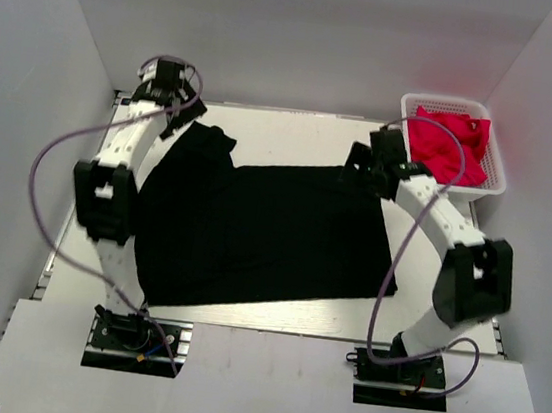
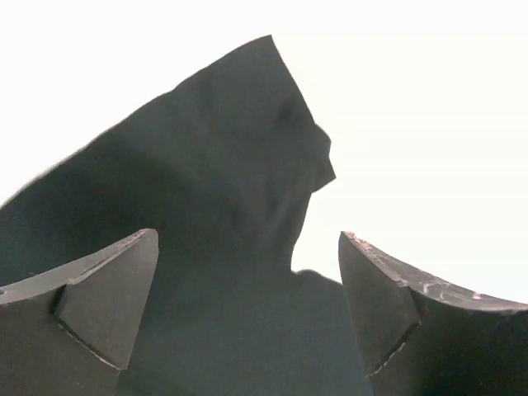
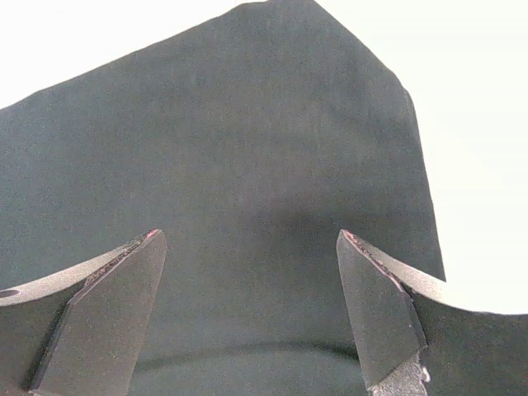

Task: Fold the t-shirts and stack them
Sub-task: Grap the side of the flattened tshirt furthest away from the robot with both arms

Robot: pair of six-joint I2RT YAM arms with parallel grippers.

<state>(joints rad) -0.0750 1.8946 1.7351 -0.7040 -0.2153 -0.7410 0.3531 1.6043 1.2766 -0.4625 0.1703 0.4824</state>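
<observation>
Soft black cloth t-shirt [image 1: 273,231] lies flat for folding. Left gripper [image 2: 247,239] at eleven o'clock and right gripper [image 3: 249,237] at one hang wide open above its far edge, holding nothing.

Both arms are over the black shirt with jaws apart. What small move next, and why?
Probably lower both and pinch the far edge: the left gripper hangs open over a rumpled sleeve, the right gripper open over a flat corner, and the black t-shirt lies spread, unfolded.
</observation>
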